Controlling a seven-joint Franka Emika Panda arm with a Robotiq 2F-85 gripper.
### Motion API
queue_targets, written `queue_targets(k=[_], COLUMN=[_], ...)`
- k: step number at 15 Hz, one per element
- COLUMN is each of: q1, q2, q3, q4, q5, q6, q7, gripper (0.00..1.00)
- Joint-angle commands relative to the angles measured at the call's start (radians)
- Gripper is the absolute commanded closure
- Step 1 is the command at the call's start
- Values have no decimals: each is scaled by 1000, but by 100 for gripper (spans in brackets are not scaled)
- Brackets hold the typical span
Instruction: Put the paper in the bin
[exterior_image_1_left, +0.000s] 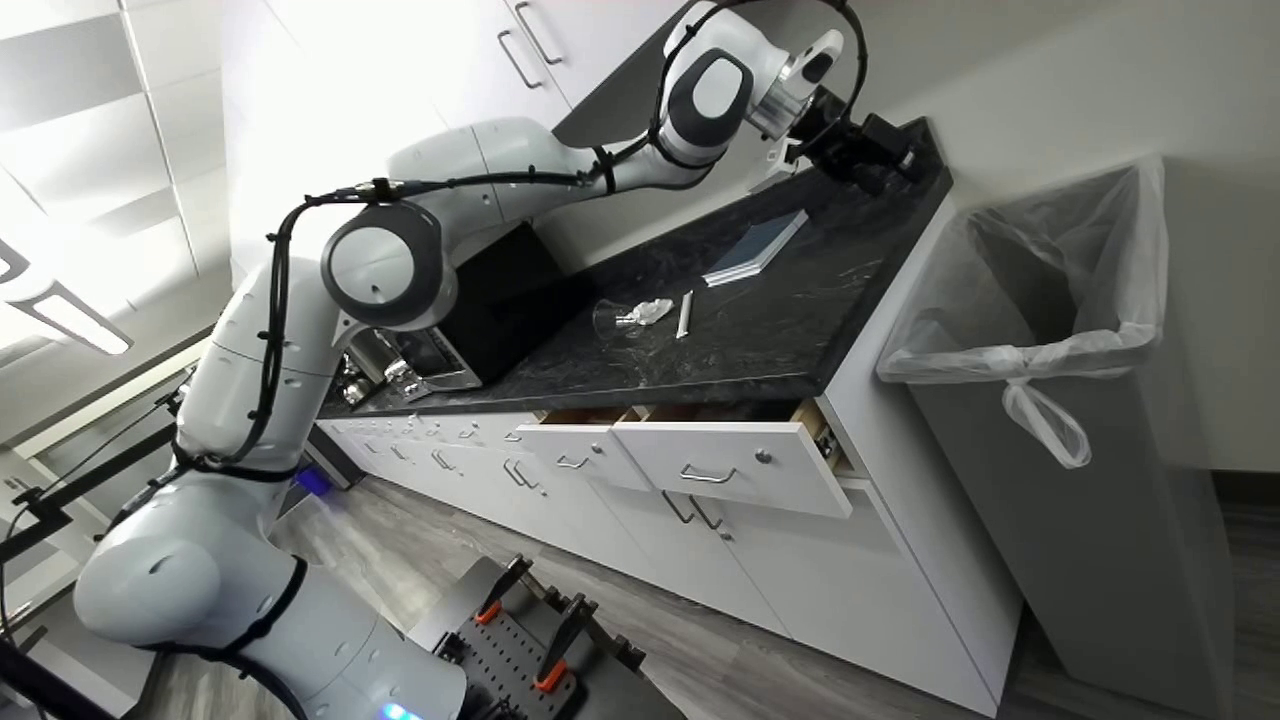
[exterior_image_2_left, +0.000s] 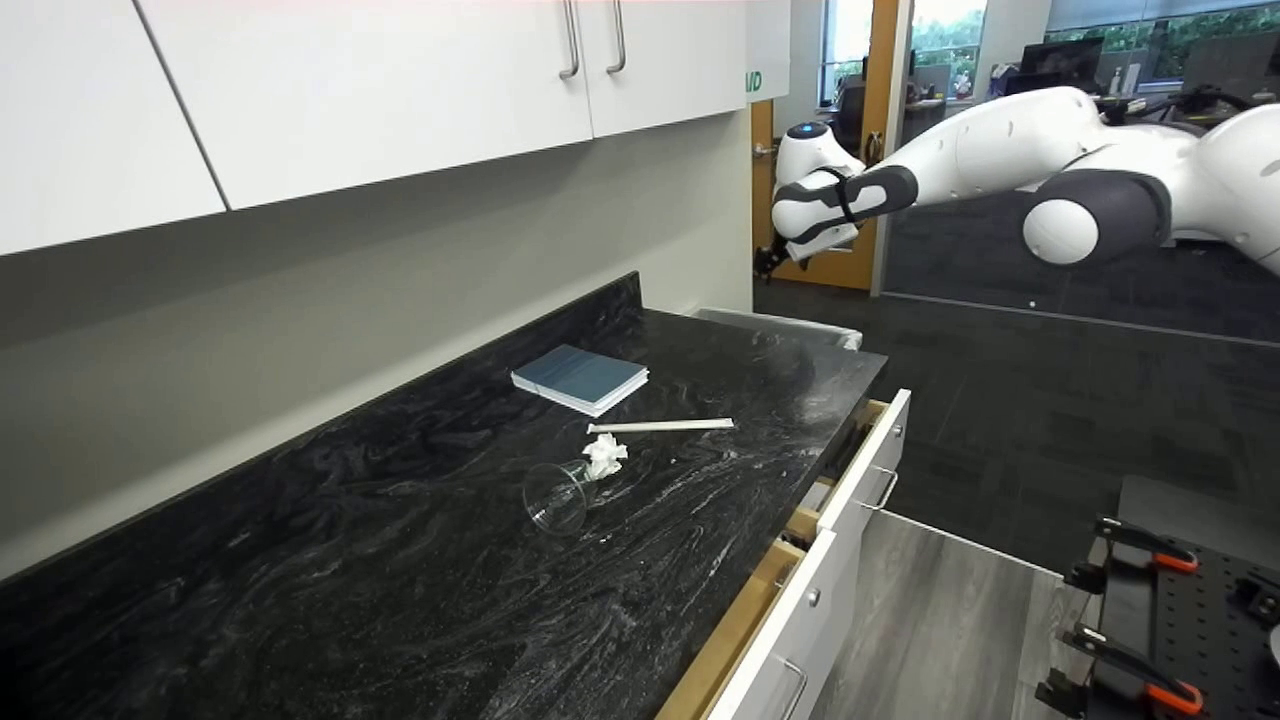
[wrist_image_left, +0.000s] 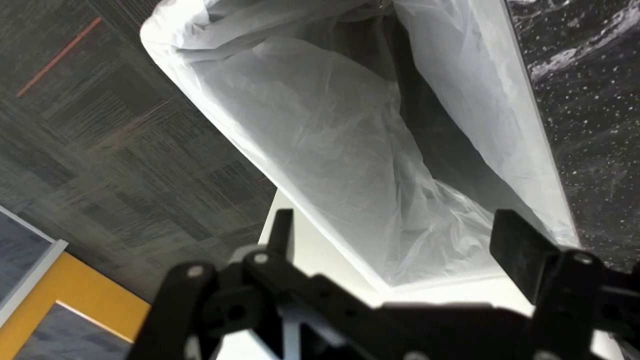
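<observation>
The end effector (wrist_image_left: 395, 230) hung near the bin (exterior_image_1_left: 1080, 530), spread wide and empty. The paper (exterior_image_2_left: 605, 456) lay on the worktop (exterior_image_2_left: 400, 580), well apart from the bin. Retrieval, judged outstanding, required a bin-side approach and gentle pinch clear of the glass (exterior_image_2_left: 553, 500).

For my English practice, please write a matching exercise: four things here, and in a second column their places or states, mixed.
Things
1. crumpled white paper wad
2. tall grey rectangular bin
3. blue rectangular book
4. black two-fingered gripper

Places or states
A. open, holding nothing
B. beside a clear tapered glass
C. lying flat on the black counter
D. fitted with a translucent plastic liner

Pairs: 1B, 2D, 3C, 4A
</observation>
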Motion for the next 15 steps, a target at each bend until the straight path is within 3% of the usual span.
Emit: queue_targets(k=[1,5,15], q1=[-15,-39,-25], q2=[-180,-302,-605], q3=[61,111,98], q4=[-238,-410,-844], q5=[27,36,20], q6=[-20,-12,95], q7=[-145,-290,-357], gripper=[0,0,0])
